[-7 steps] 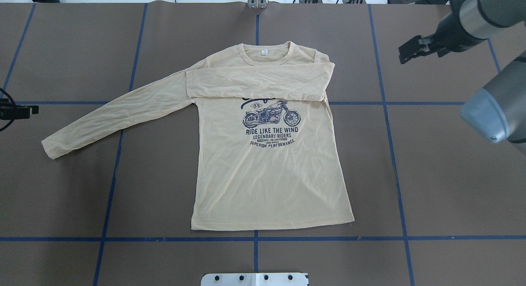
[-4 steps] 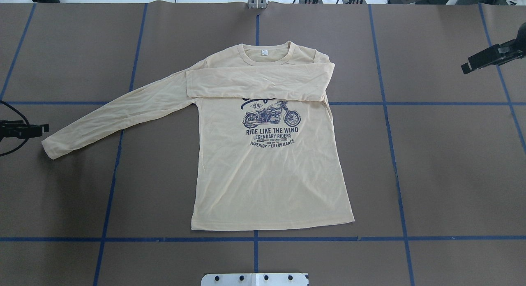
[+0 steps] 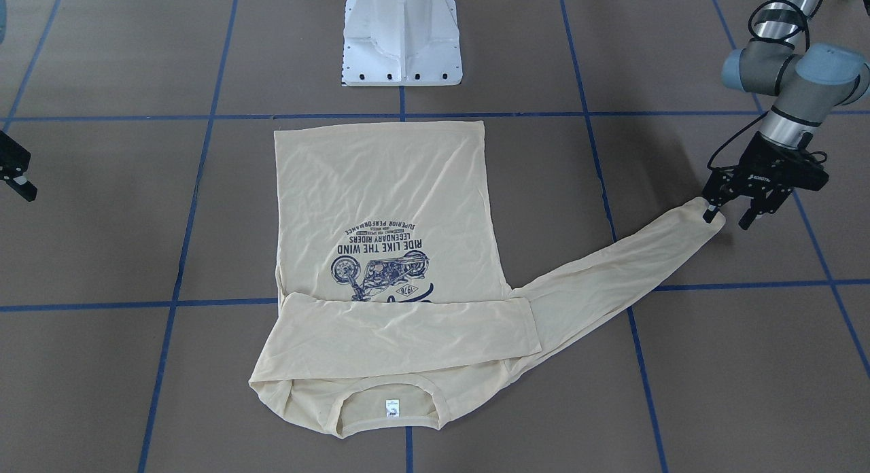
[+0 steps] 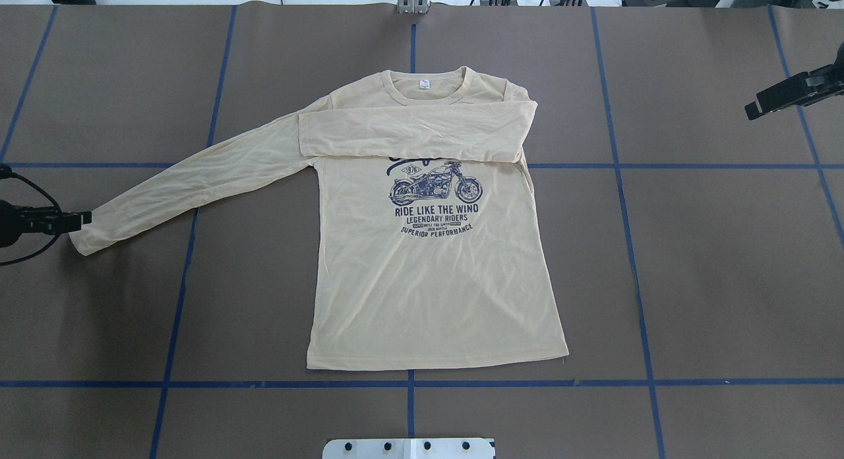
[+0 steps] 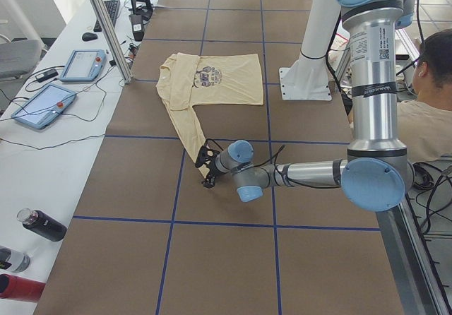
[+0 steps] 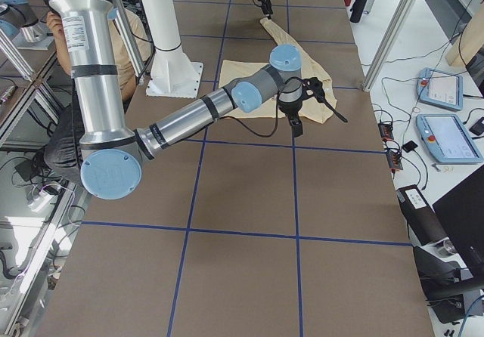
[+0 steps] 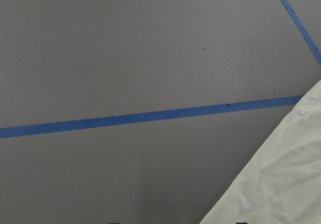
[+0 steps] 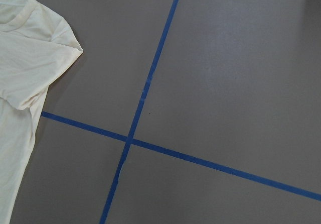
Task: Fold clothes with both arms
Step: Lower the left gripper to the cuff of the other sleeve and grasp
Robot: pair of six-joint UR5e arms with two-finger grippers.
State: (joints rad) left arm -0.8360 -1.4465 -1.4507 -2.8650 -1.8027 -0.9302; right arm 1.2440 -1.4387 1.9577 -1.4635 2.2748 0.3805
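Exterior front-facing view: the left gripper (image 3: 728, 217) hangs low at the cuff (image 3: 697, 221) of the shirt's outstretched sleeve (image 3: 612, 269). Its fingers (image 3: 712, 204) are spread apart. One fingertip touches the cuff's end and the other stands just beyond it, over the bare table (image 3: 747, 364). Whether any cloth lies between them I cannot tell. From those fingers the sleeve runs away to the shirt (image 3: 380, 187), which lies flat with its print up. Its other sleeve (image 3: 408, 334) is folded across the chest, near the neck tag (image 3: 391, 407). The right gripper (image 4: 768, 106) hovers over the table, well apart from the shirt, on the folded shoulder's side. It shows edge-on, so I cannot tell how its fingers stand.
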